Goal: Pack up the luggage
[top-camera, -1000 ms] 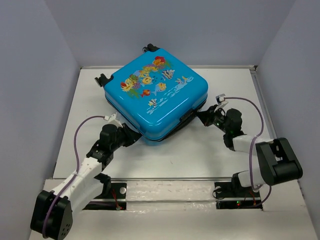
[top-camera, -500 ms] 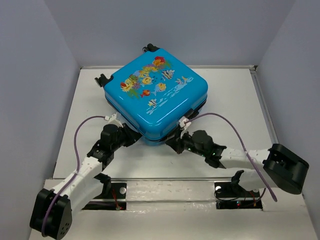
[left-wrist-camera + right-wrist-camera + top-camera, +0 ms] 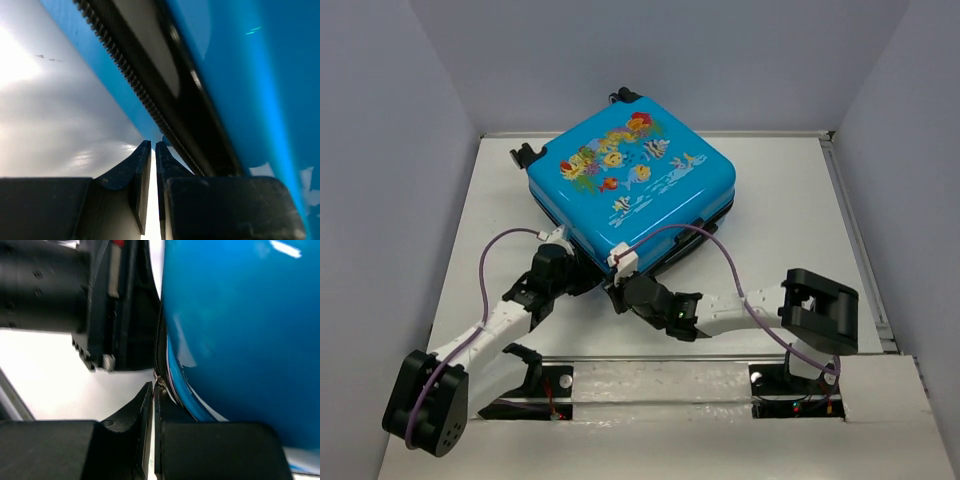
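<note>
2 grippers crowding 1 corner of a shut case

Find the luggage (image 3: 630,190) flat on the white table (image 3: 770,290), printed shell up, turned like a diamond, set in the far half with 1 corner aimed back at the arm bases. Looks closed, shells together, with the black zipper (image 3: 135,85) banding the seam. Note the black wheels (image 3: 525,157) poking out along the far edges.

Meet the left gripper (image 3: 152,145) low at the near left side, tips right at the zipper teeth, just under the blue shell. Shows fingers nearly together, with 1 thin slit of light between. Cannot tell whether pinching anything or merely resting there. Probably parked so as to steady the case or pin the zip line against a pull from the other side.

Meet the right gripper (image 3: 152,387) reaching across to that same near corner, just beside its partner. Clenched tight, tips against the seam, right at a small metal bit (image 3: 157,376). Cannot tell whether gripping that bit or only touching it. Judged as zip work: going for the pull at the corner, hence 2 tools so close together.

Underneath, 1 glossy white tabletop, shiny enough to throw glare into the wrist views. Around, 3 plain grey-lilac walls (image 3: 720,60) boxing in the back and both sides, with 2 purple cables (image 3: 485,270) looping off the wrists
</note>
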Action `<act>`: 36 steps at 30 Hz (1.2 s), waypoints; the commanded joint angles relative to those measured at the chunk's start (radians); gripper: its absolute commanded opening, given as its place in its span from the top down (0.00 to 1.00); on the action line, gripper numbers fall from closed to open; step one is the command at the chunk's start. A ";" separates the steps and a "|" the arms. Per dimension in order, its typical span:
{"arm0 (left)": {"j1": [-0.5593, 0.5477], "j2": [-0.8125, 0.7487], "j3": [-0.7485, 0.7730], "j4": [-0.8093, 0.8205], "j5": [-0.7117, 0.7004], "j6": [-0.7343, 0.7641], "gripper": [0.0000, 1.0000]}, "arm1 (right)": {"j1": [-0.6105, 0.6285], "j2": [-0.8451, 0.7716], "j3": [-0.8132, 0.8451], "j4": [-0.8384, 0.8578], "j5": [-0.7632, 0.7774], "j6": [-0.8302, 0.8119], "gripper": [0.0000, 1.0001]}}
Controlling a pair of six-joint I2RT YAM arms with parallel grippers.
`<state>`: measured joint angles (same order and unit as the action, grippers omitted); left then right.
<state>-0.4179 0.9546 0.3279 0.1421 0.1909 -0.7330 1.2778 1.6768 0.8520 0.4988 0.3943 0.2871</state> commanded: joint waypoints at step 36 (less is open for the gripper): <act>0.610 0.611 0.966 -0.067 0.268 0.004 0.01 | -0.383 -0.698 -0.442 -0.302 -0.034 0.417 0.35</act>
<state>0.1902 1.4673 1.1797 0.0345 0.3725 -0.6868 0.9211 0.9752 0.3897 0.1852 0.3721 0.7074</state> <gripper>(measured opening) 0.990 0.550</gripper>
